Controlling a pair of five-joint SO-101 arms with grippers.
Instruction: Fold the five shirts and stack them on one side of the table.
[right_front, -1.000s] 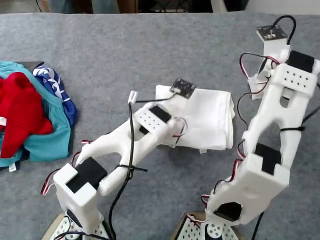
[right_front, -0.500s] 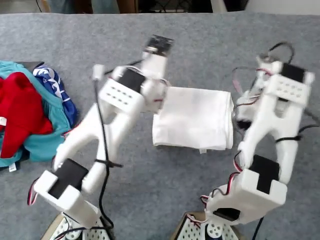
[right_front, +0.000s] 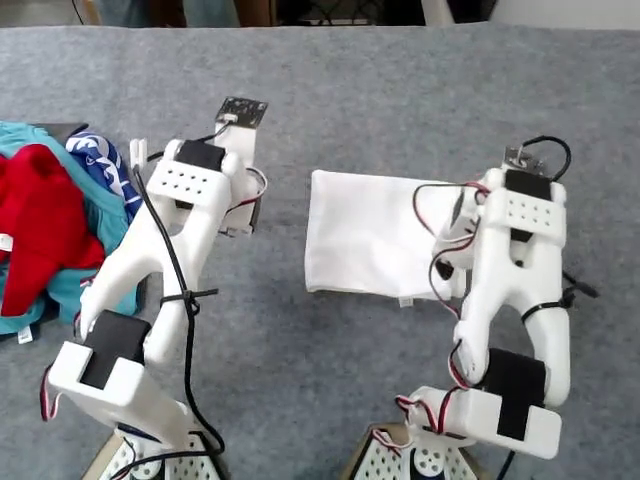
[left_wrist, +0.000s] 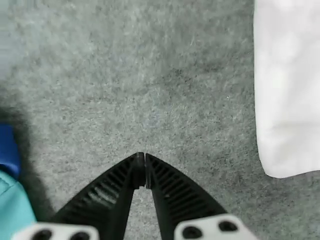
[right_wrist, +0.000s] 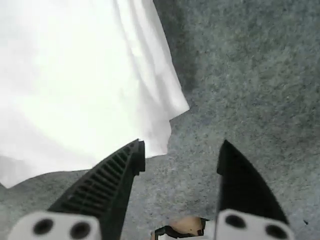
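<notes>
A folded white shirt (right_front: 370, 235) lies flat in the middle of the table. At the far left a red shirt (right_front: 35, 215), a teal shirt (right_front: 95, 290) and a blue patterned shirt (right_front: 112, 172) lie in a loose pile. My left gripper (left_wrist: 140, 160) is shut and holds nothing; it hangs over bare grey cloth between the pile and the white shirt (left_wrist: 287, 90). My right gripper (right_wrist: 182, 146) is open at the right edge of the white shirt (right_wrist: 75, 85). One finger is over the shirt's corner and the other over the table.
A grey cloth (right_front: 330, 90) covers the whole table. The left arm (right_front: 180, 210) stands close to the pile, and the right arm (right_front: 515, 240) rises beside the white shirt's right edge. The bases of both arms are at the near edge.
The left arm lifted off the white shirt and swung left toward the pile. The right arm pulled back from the far right and came down at the shirt's right edge.
</notes>
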